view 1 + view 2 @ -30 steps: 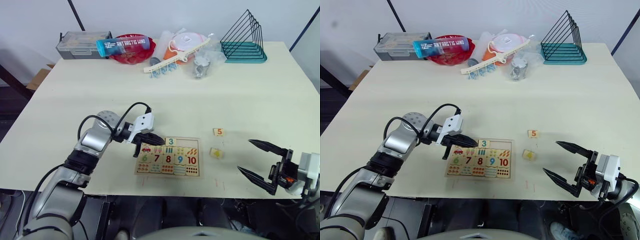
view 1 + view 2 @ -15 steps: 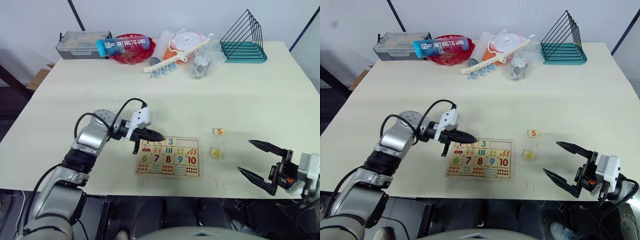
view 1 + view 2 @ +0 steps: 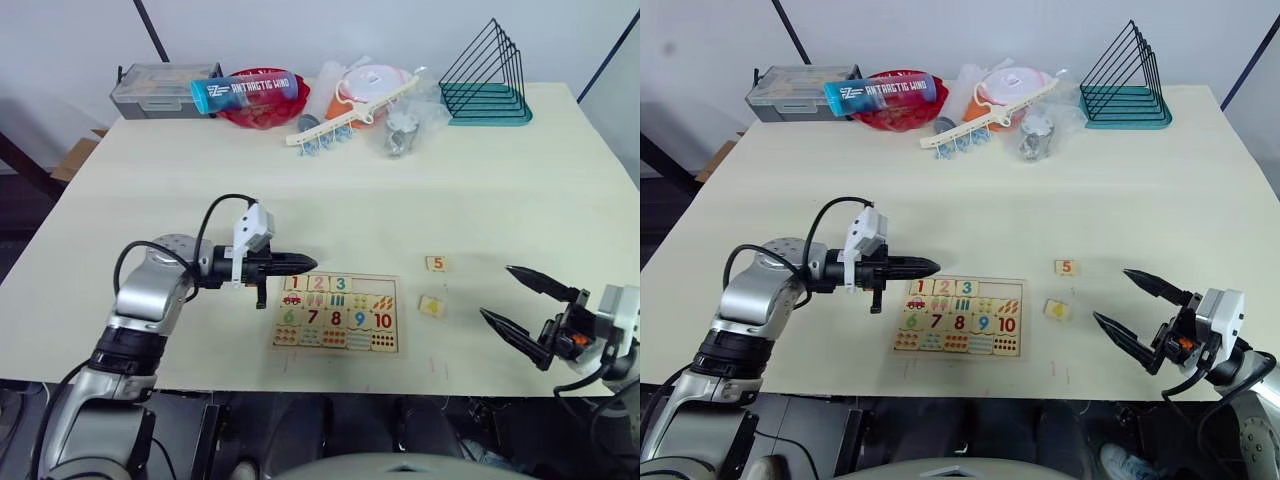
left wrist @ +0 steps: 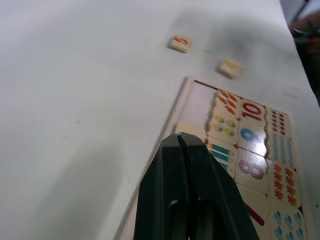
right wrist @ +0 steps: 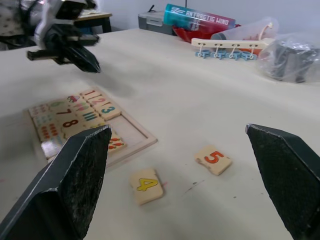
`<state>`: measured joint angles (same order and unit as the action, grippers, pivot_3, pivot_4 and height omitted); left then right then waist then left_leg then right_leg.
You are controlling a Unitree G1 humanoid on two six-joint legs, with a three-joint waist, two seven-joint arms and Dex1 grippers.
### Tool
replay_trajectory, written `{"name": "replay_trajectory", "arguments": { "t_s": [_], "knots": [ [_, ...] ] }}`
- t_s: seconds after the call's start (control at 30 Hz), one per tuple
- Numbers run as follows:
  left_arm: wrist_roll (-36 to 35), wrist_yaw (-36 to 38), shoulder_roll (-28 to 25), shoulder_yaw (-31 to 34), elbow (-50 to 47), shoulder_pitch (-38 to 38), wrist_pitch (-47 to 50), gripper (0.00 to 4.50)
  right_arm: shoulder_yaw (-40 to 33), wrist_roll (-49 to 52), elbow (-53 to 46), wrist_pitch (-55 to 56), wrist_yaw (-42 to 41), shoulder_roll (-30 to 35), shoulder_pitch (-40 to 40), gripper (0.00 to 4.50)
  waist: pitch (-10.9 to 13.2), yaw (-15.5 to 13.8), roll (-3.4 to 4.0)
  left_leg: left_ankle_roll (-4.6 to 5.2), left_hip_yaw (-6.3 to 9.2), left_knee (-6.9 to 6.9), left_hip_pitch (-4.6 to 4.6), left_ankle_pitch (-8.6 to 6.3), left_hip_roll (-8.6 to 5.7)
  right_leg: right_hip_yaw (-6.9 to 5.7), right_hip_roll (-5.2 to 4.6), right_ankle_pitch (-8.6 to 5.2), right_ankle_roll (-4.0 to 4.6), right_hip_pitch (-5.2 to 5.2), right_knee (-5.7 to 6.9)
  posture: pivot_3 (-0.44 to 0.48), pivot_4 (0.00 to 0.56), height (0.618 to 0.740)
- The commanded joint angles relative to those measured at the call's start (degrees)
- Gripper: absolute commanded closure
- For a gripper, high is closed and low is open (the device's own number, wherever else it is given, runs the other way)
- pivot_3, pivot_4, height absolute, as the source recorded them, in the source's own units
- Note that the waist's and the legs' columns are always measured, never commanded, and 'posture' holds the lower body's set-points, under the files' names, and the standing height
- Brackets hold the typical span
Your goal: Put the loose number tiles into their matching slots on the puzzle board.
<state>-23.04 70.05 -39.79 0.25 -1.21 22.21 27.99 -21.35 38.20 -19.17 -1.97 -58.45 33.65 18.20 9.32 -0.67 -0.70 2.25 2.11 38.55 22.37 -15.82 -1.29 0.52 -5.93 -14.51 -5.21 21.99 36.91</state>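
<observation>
Left gripper (image 3: 305, 264) is pinched closed and empty, hovering just behind the puzzle board (image 3: 336, 313), where tiles 1, 2 and 3 sit in the slots (image 3: 940, 288). Right gripper (image 3: 525, 306) is spread wide, with tile 5 (image 3: 436, 264) and tile 4 (image 3: 432, 306) loose on the table (image 3: 400, 200) between it and the board. The wrist view's own fingers hide the board's near slots.

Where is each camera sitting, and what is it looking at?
Head, left and right eye views: look forward and down at the table, puzzle board, both arms.
Left wrist view: along the shut left gripper toward the board, tile 5 and tile 4.
Right wrist view: between the open right gripper; shares both tiles.
</observation>
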Motion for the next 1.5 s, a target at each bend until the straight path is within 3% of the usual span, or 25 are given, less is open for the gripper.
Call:
{"name": "replay_trajectory", "arguments": {
  "t_s": [0.03, 0.1, 0.17, 0.47, 0.5, 0.8, 1.1, 1.5],
  "knots": [
    [-3.22, -3.04, 0.33, 3.82, -2.35, -1.07, 2.00, 4.48, -2.43, 0.24, 0.04, 0.01, 1.02, 0.35, 0.03, 0.00, 0.00, -0.06, 0.00, 0.00, 0.00, 0.00, 0.00, 0.00, -0.01, -0.01, 0.00, 0.00, 0.00, 0.00, 0.00, 0.000, 0.150, 0.740],
    [-3.65, -5.48, 1.24, 6.00, -2.53, -2.39, 0.71, 4.48, -3.62, -0.61, 0.60, 0.34, 3.14, -0.14, 0.09, 0.00, 0.00, -0.05, 0.00, 0.00, 0.00, 0.00, 0.00, 0.00, -0.01, 0.00, 0.00, 0.00, 0.00, 0.00, 0.00, 0.000, 0.150, 0.740],
    [-3.46, -8.70, 2.40, 8.49, -3.02, -4.18, -1.39, 3.98, -4.69, -1.50, 1.20, 0.15, 5.26, -0.55, 0.88, 0.00, 0.00, -0.02, 0.00, 0.00, 0.00, -0.01, -0.01, 0.00, -0.01, 0.01, -0.01, 0.00, 0.00, 0.00, 0.00, 0.000, 0.150, 0.740],
    [-5.25, -17.25, 5.43, 16.42, -5.88, -14.60, -3.81, 0.20, -7.38, -2.87, 5.71, 2.71, 1.57, 0.14, 5.77, 0.00, -0.01, 0.01, 0.02, 0.00, -0.11, -0.15, -0.30, -0.01, 0.02, 0.10, -0.06, 0.00, 0.01, -0.22, -0.07, 0.000, 0.150, 0.740],
    [-5.47, -17.75, 5.47, 17.12, -6.22, -15.81, -4.03, 0.08, -7.75, -2.83, 6.40, 3.05, 1.18, 0.22, 5.93, 0.00, -0.01, 0.00, 0.02, 0.00, -0.12, -0.18, -0.34, -0.01, 0.02, 0.11, -0.06, 0.00, 0.01, -0.26, -0.08, 0.000, 0.150, 0.740],
    [-7.87, -18.38, 4.19, 21.65, -9.75, -23.85, -4.54, 0.08, -8.88, -4.89, 13.89, 10.07, -1.92, -1.71, 6.58, 0.00, -0.02, -0.13, 0.02, -0.01, -0.15, -0.22, -0.39, -0.02, 0.05, 0.15, -0.09, -0.01, 0.03, -0.28, -0.10, 0.000, 0.150, 0.740],
    [-8.18, -18.14, 2.99, 27.21, -11.53, -32.17, -6.96, 0.08, -8.45, -3.22, 13.81, 9.57, -4.76, -1.14, 7.99, 0.00, -0.02, 0.00, 0.03, -0.02, -0.17, -0.27, -0.41, -0.03, 0.13, 0.19, -0.13, -0.13, 0.26, -0.28, -0.13, 0.000, 0.150, 0.740],
    [-8.42, -14.50, 2.35, 25.82, -9.70, -35.88, -9.95, 0.08, -6.64, -3.62, 11.25, 8.24, -4.63, -1.50, 7.27, 0.00, -0.03, -0.11, 0.04, -0.03, -0.18, -0.32, -0.38, -0.05, 0.13, 0.24, -0.32, -0.15, 0.31, -0.27, -0.21, 0.000, 0.150, 0.740]
  ]
}}
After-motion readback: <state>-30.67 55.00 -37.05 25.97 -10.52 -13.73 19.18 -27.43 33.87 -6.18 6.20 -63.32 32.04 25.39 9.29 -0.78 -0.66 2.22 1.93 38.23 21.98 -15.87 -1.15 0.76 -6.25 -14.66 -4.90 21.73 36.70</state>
